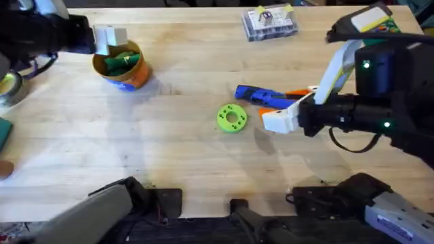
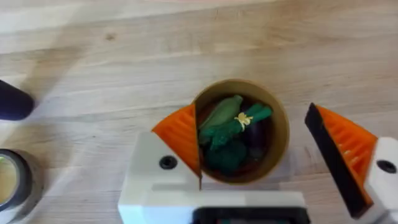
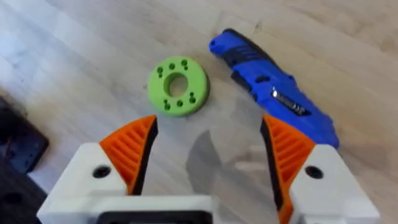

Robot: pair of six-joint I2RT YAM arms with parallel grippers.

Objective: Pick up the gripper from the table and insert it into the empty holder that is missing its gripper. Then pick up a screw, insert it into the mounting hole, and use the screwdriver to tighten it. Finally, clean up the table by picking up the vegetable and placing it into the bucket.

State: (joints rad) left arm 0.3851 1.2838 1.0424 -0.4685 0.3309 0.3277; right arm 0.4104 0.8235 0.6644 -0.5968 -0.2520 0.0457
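The orange bucket (image 1: 123,68) stands at the table's far left, and the dark green vegetable (image 1: 122,61) lies inside it. In the left wrist view the vegetable (image 2: 231,130) rests in the bucket (image 2: 280,134). My left gripper (image 1: 110,37) hovers open right above the bucket, holding nothing, with its orange pads (image 2: 180,134) on either side of the rim. The blue screwdriver (image 1: 261,95) lies on the table right of centre. My right gripper (image 1: 277,106) is open above the screwdriver (image 3: 273,93), holding nothing. The loose gripper and its holder are out of view.
A flat green disc with holes (image 1: 232,117) lies just left of the right gripper. A clear box of small parts (image 1: 270,22) sits at the far edge. A tape roll (image 1: 7,88) lies at the left edge. Bare wood lies between bucket and disc.
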